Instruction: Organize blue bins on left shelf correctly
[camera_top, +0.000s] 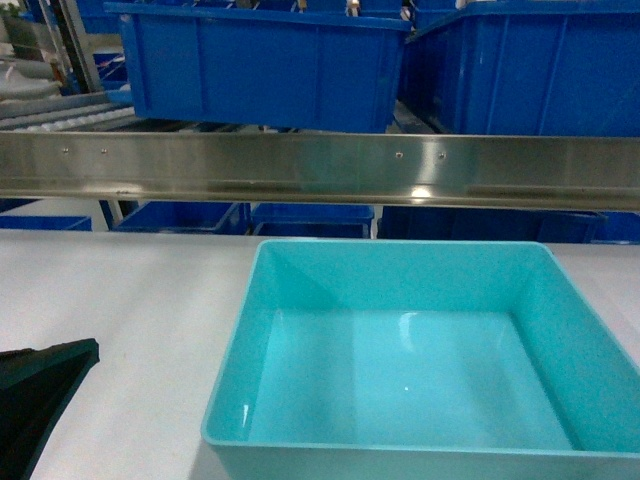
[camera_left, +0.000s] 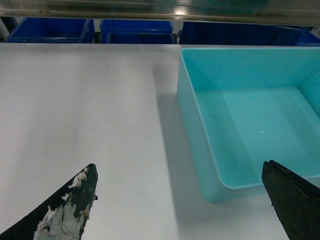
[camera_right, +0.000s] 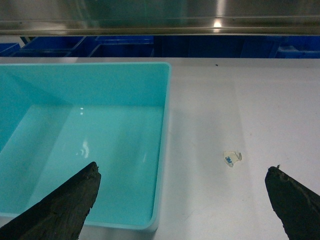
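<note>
Head view: you have one turquoise bin (camera_top: 425, 350) sitting empty on the white bench (camera_top: 120, 300), low and right of centre, its near rim at the bottom edge. Behind it runs the steel shelf rail (camera_top: 320, 168), with dark blue crates (camera_top: 265, 60) on the level above and more below. Only a black part of the left arm (camera_top: 40, 385) shows at lower left; you can't tell the gripper's state from here.

Left wrist view: the left gripper (camera_left: 182, 200) has its fingers (camera_left: 70, 210) wide apart, holding nothing. The bin (camera_left: 250, 120) lies ahead and to the right, its near left corner between the two fingers. One finger pad looks worn and flaky.

Right wrist view: the right gripper (camera_right: 182, 200) is also spread apart and empty, straddling the bin's (camera_right: 82, 140) right wall. A small scrap of tape (camera_right: 232, 158) lies on the bench nearby.

Risks, as judged: glossy sloping walls could slip from a one-sided pinch, and that worn pad makes it worse. Lift too little and the rim catches the rail. An uneven two-arm lift would tilt the bin.
</note>
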